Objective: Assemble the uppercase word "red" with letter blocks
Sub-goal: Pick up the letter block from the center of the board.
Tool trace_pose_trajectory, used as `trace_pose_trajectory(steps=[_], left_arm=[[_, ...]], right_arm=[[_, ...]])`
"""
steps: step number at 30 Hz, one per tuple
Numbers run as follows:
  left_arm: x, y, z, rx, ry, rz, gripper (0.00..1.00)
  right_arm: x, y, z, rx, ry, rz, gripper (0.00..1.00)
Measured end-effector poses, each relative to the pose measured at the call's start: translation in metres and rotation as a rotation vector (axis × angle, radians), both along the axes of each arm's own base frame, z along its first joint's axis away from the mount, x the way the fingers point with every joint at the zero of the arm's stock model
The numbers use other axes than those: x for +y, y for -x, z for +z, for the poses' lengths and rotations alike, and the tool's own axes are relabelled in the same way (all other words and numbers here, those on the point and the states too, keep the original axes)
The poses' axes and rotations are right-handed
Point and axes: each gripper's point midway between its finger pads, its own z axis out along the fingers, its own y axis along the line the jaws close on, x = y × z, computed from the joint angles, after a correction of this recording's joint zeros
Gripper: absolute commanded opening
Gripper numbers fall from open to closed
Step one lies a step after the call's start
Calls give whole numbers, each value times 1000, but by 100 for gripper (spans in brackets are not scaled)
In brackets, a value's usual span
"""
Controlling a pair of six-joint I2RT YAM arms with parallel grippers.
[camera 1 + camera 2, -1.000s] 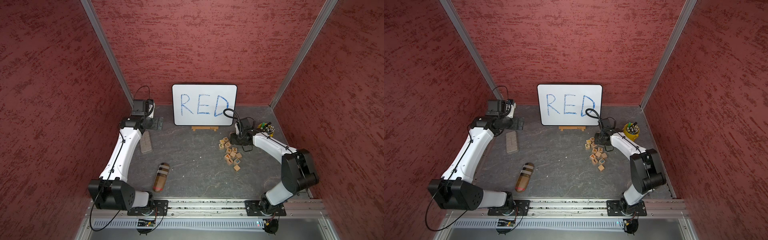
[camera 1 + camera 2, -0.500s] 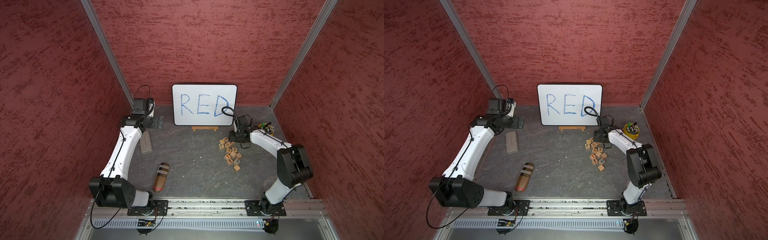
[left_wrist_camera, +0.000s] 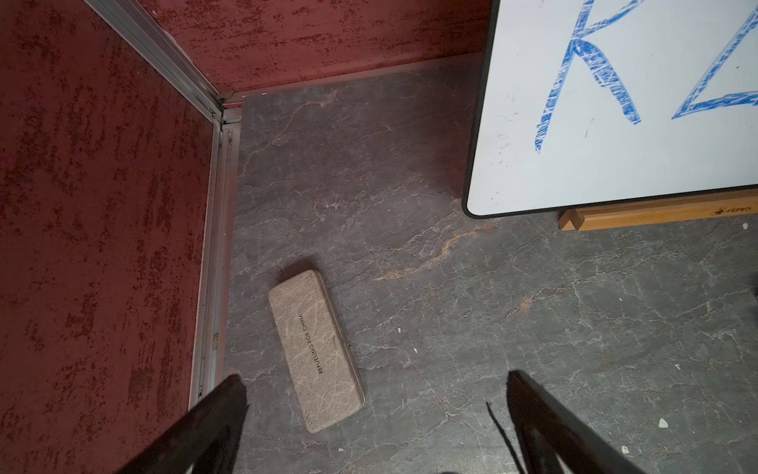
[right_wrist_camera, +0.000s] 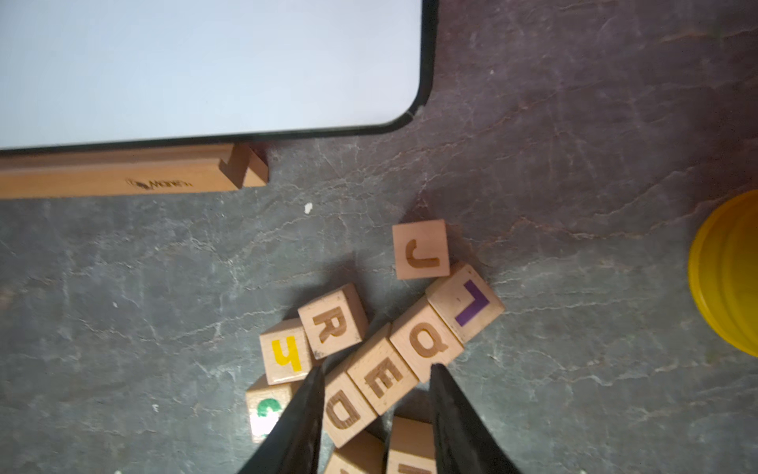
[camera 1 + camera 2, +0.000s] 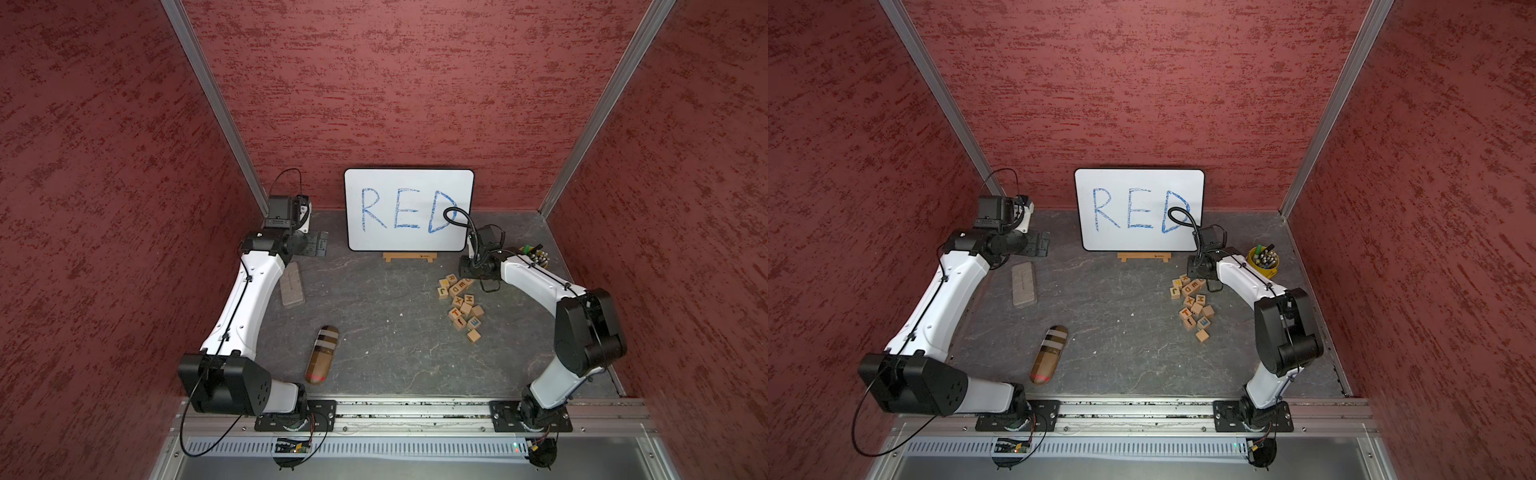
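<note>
Hovering over the E block point(image 4: 383, 379) and D block point(image 4: 342, 410) w/ the right gripper point(image 4: 376, 369): jaws at a narrowish gap, not around any block. Nothing is lifted and both sit flat on the table point(image 4: 574, 123). Wrist view is blurry at the fingertips, but they're too high for a pad to touch wood. I'd call it not gripped.

Where the work is: the letter blocks point(image 5: 459, 301) lie in a loose pile on the right arm's side, between the whiteboard point(image 5: 409, 208) corner and the yellow cup point(image 5: 1262, 259). Prob why the right arm does the picking, since it's the short reach.

E and D are edge to edge in a diagonal row w/ a Q-looking block point(image 4: 426, 344) and a purple L block point(image 4: 467, 303). R block point(image 4: 333, 320) is off that line, corner against it. So all 3 letters are at the board end of the pile but not spelling anything in a line. Word not built, imo early stage.

Risk: neighbours are packed tight, so closing down there likely drags D or the Q-looking block along. Wants one cube isolated first.

Left gripper point(image 3: 374, 377) is wide open and holding nothing. It's parked in the back corner over the beige case point(image 3: 316, 349), well apart from the pile and out of the right arm's way.

Whiteboard is propped on its wooden stand point(image 5: 410, 257) facing the arms, as the spelling ref.
</note>
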Motion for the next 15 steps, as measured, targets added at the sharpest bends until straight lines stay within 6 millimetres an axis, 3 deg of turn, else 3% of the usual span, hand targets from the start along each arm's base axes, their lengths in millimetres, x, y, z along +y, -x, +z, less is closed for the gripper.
trace_pose_trajectory(steps=[6,15], left_arm=[[-7,7,6,-20,-5,-28,100],[-8,21,11,-45,-6,-37,100]], right_arm=[[13,-9,4,0,-35,33,44],[26,2,-29,90,-9,71,47]])
